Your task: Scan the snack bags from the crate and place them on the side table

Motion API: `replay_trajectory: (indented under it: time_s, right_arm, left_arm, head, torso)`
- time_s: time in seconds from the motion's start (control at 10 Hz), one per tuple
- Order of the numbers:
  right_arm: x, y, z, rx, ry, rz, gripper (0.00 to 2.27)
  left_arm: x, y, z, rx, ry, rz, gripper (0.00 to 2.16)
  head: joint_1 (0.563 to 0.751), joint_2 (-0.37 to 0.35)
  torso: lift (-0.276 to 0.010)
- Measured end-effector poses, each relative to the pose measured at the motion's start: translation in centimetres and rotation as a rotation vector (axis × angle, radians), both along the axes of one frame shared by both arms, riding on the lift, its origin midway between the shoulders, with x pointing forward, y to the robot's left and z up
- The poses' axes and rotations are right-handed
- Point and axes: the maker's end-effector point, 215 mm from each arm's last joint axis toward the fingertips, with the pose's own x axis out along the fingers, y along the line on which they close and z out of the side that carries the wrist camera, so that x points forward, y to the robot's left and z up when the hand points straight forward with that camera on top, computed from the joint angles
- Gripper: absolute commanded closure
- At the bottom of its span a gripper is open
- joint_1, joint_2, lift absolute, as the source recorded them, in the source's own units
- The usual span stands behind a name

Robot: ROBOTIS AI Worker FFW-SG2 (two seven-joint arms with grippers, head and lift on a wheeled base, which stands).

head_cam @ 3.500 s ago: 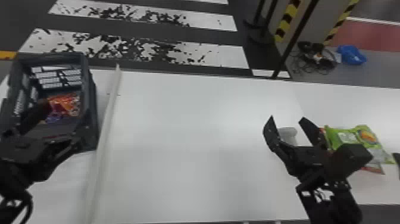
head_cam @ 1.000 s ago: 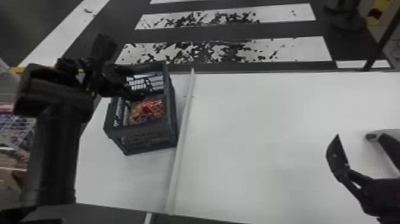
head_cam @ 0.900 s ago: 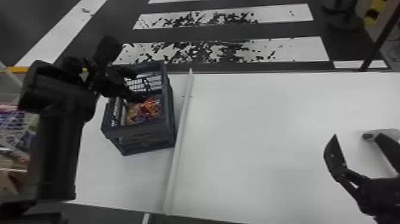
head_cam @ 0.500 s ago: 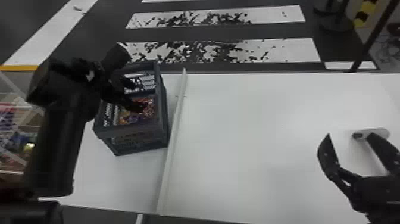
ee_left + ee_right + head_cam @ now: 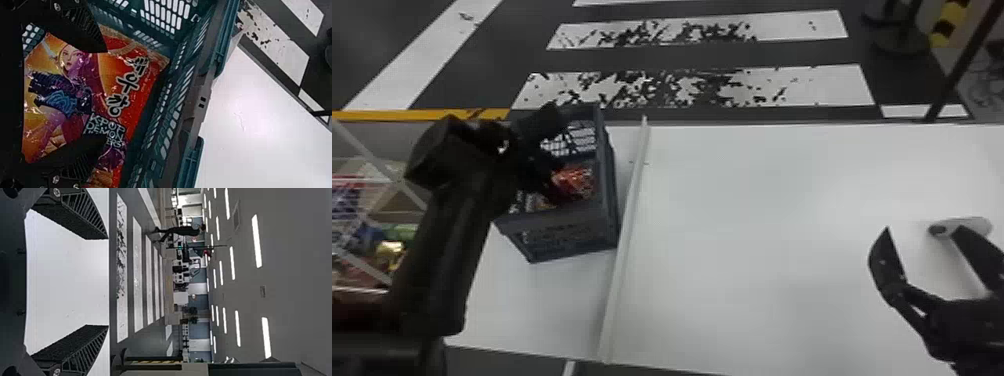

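Snack bag [image 5: 137,84] looks shiny, red-orange, cartoon figure on it, in the crate [image 5: 567,235] just past my left gripper [image 5: 551,176], fingers spread; right gripper [image 5: 923,231] open too.

The snack bag [image 5: 133,70] is glossy, crinkled film. The crate [image 5: 572,232] looks like matt plastic; the worktop [image 5: 757,225] is smooth and pale.

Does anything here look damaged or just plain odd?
Yes, two white floor stripes beyond the crate: black patches break up their paint, as if worn. Otherwise nothing stands out; the crate stands upright, and I see no tear in the snack bag inside.
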Motion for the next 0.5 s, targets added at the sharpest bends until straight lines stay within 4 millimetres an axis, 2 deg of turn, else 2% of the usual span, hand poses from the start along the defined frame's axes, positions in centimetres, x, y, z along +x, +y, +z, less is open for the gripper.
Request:
replay_trajectory:
  time_s: [0.3,0.5]
  right_arm:
    - [0.0,0.2,-0.1,0.0,0.002,0.008,0.07]
    - [0.0,0.3,-0.2,0.0,0.004,0.013,0.07]
  left_arm:
    - [0.4,0.5,-2.2,0.038,0.013,0.015,0.12]
    - [-0.1,0.0,-3.7,0.041,0.038,-0.006,0.14]
  head:
    - [0.695,0.163]
    - [0.695,0.161]
  torso:
    - [-0.094]
    - [-0.094]
